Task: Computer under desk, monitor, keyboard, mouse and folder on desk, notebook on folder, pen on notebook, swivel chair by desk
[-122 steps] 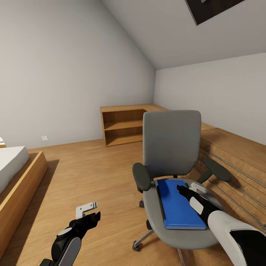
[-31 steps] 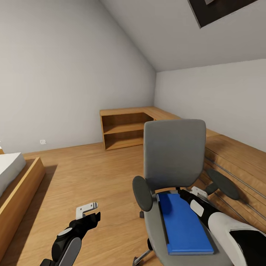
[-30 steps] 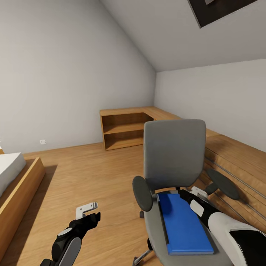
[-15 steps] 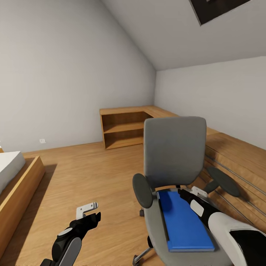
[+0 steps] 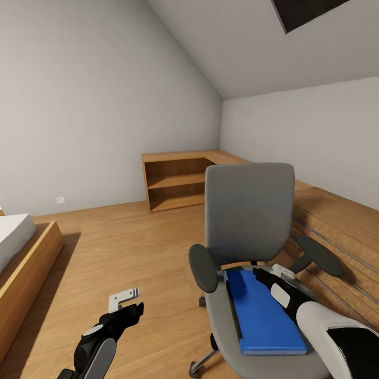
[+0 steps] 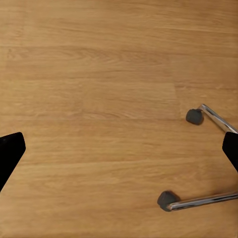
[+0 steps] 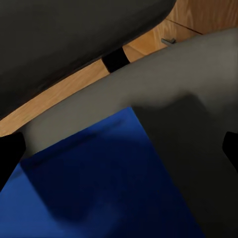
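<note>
At the far left, the wooden bed [image 5: 23,252] with its white mattress lines the wall, well apart from the work. Next comes the left hand [image 5: 126,305], hanging idle over the bare wood floor [image 5: 131,237]. Its fingers are spread wide and hold nothing; in its wrist view the dark tips sit at opposite edges, with two chrome spokes and castors of the chair base between them. I judge it is parked low and aside so that it stays out of the other arm's way.

Against the back wall stands the low wooden shelving [image 5: 176,184], empty as far as I can see.

To the right of the middle is the swivel chair [image 5: 247,210], its grey back upright and its black armrests out to either side. The folder [image 5: 266,316] lies flat on the seat, bright blue, its long side running away from the backrest. The right hand [image 5: 261,275] reaches down over the folder's far corner, close to the backrest. Its wrist view shows the fingers set wide, with blue folder and grey seat between them and nothing gripped. The hand seems poised there to take the folder by an edge, since so flat a thing offers no other hold.
</note>
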You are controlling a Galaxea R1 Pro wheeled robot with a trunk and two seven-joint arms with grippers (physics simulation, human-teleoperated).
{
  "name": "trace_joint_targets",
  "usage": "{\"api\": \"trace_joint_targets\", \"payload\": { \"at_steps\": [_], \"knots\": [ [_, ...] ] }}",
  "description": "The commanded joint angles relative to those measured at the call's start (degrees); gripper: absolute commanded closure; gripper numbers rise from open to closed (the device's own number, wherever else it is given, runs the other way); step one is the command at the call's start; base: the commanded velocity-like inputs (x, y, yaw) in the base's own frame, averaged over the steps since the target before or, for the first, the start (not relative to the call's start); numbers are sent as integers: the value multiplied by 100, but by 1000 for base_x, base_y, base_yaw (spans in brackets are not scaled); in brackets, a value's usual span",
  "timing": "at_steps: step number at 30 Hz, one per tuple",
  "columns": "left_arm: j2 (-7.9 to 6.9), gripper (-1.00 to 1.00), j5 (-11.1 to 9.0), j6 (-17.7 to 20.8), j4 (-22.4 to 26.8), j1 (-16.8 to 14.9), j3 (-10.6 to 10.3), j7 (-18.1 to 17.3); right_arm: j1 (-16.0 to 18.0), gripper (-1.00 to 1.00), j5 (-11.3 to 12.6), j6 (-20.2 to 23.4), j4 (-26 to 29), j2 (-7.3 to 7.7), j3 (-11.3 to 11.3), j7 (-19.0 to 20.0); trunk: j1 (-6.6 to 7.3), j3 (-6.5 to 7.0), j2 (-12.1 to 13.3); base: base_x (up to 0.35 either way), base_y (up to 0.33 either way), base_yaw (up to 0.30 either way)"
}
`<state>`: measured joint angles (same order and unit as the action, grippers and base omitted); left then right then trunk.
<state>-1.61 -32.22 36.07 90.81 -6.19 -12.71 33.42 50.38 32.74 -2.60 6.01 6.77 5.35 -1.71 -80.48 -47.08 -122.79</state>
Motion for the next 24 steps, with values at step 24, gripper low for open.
{"api": "trace_joint_targets", "payload": {
  "at_steps": [24],
  "knots": [
    [-8,-100,-56,5,7,-5,-72,59,-1,-100,75,-13,-73,0,-6,-22,-110,-97,-202,0,0,0]
  ]
}}
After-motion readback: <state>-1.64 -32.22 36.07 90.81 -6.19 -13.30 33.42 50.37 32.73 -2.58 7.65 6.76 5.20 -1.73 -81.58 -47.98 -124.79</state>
